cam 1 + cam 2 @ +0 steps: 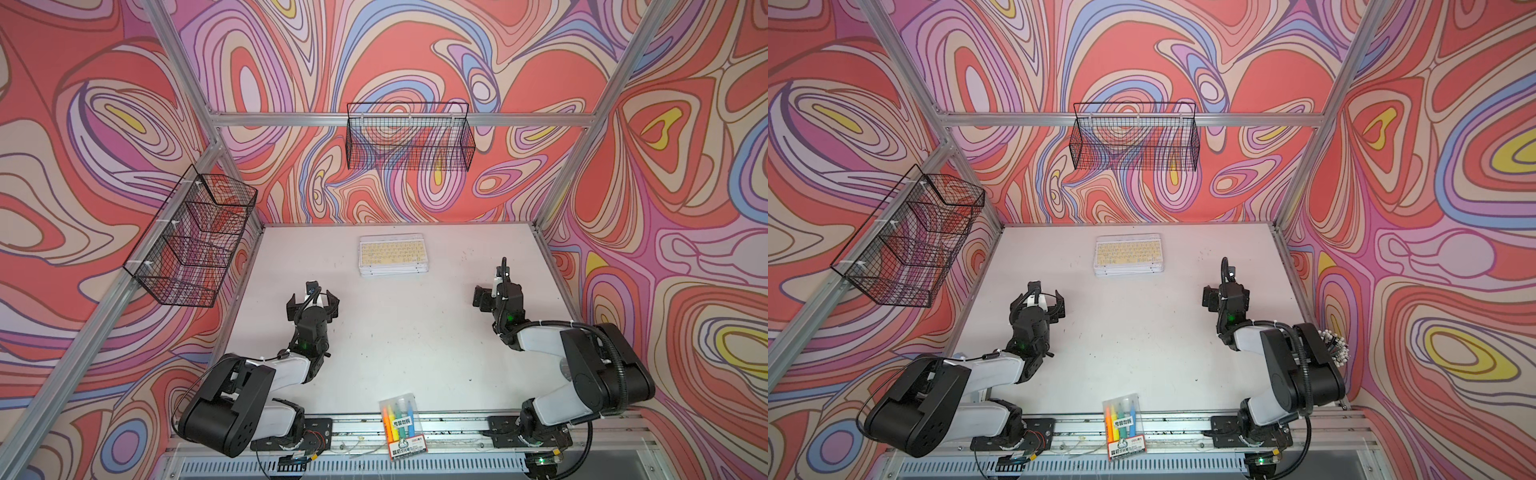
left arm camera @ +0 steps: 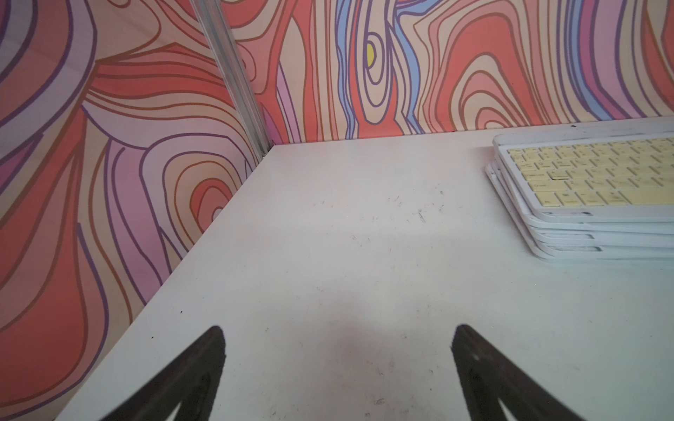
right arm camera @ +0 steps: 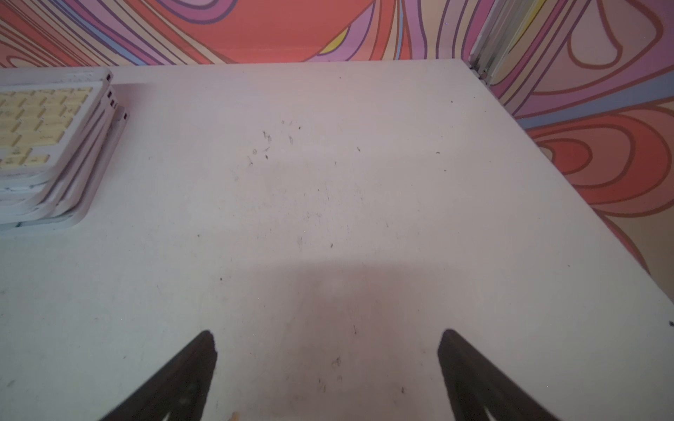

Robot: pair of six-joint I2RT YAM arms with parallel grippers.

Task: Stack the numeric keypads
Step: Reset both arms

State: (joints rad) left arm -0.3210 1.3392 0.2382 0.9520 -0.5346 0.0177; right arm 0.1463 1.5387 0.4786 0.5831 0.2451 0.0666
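No legible text, even on marker pack (image 1: 401, 428)

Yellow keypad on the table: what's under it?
The yellow keypad tops a slightly staggered stack of white-framed keypads; only their edges show in both wrist views. Their key colours and exact count are covered. The stack rests on the table.

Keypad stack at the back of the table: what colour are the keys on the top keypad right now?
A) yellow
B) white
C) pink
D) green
A: the top keypad of the keypad stack shows pale yellow keys in both top views, and both wrist views show the same.
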